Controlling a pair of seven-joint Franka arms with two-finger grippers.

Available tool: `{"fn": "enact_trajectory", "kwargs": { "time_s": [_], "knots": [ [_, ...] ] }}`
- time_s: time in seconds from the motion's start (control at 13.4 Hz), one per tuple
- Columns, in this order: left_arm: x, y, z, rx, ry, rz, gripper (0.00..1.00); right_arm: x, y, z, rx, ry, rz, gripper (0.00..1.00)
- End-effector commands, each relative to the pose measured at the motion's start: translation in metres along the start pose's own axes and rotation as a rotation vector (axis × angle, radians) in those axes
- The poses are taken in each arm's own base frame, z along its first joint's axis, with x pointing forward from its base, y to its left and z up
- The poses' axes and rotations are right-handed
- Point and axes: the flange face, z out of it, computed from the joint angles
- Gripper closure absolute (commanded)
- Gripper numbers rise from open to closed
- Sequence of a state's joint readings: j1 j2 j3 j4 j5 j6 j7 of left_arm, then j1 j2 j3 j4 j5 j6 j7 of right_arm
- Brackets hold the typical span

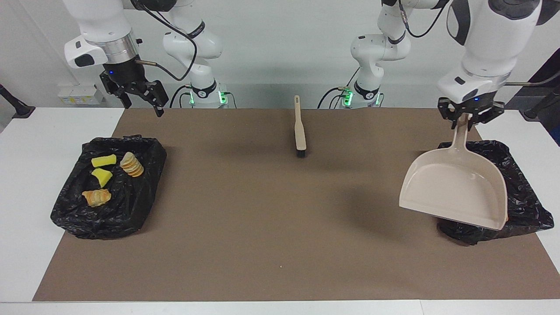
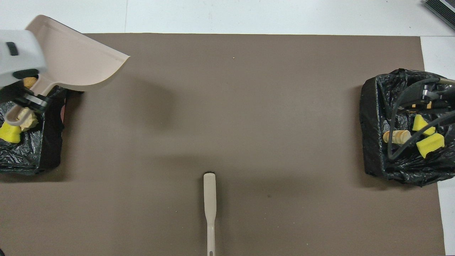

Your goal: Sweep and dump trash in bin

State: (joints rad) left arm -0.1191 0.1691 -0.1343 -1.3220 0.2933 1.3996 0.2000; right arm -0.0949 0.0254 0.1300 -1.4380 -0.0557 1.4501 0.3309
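Observation:
My left gripper (image 1: 466, 124) is shut on the handle of the empty beige dustpan (image 1: 455, 188), which hangs handle-up over the edge of the black-lined bin (image 1: 523, 197) at the left arm's end. That bin holds trash: a yellow sponge wedge (image 2: 10, 132), a beige scrap (image 2: 27, 120) and an orange roll (image 2: 29, 81). My right gripper (image 1: 142, 106) hangs open and empty in the air near the second bin (image 1: 113, 218). That one holds two yellow wedges (image 1: 103, 160), a sliced roll (image 1: 131, 164) and a bread piece (image 1: 96, 197).
A beige brush (image 1: 299, 131) lies on the brown mat (image 1: 271, 210) near the robots, midway between the arms, bristles pointing away from them. White table shows around the mat's edges.

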Motion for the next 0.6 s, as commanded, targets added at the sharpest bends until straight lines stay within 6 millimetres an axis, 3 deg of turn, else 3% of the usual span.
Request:
{"fn": "enact_trajectory", "kwargs": {
  "time_s": [0.0, 0.22, 0.52],
  "knots": [
    [0.015, 0.073, 0.001, -0.038, 0.042, -0.103, 1.00, -0.014, -0.001, 0.002, 0.001, -0.032, -0.031, 0.00],
    [0.039, 0.148, 0.016, -0.181, 0.115, -0.115, 1.00, -0.018, -0.002, 0.006, 0.007, -0.042, -0.033, 0.00],
    [0.085, 0.275, 0.071, -0.233, 0.138, -0.171, 1.00, -0.016, -0.002, 0.006, 0.011, -0.033, -0.031, 0.00]
  ]
}}
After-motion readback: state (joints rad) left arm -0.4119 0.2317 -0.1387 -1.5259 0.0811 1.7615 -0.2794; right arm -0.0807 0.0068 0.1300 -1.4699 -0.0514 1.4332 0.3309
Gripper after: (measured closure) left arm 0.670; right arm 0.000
